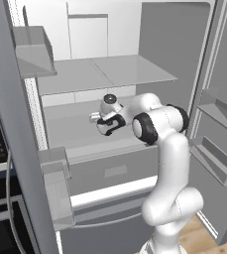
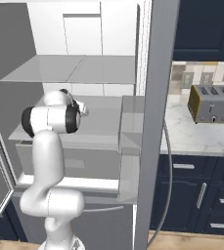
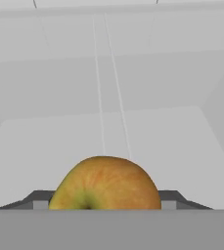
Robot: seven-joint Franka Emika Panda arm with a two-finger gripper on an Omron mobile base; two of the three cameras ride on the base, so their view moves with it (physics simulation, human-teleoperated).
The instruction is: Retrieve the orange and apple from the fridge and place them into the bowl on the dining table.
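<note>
The fridge stands open, white inside, and my arm reaches in over the middle shelf. In the hand view, a yellow-red apple rests on the white shelf floor, right in front of the camera. My gripper has one dark fingertip pressed against each side of it. From the base cameras, the gripper points toward the back wall, low over that shelf, and the hand hides the apple. The orange, the bowl and the dining table are out of view.
A glass shelf hangs just above the hand. A drawer front sits below it. The open doors carry bins at the left and right. A toaster stands on the counter beside the fridge.
</note>
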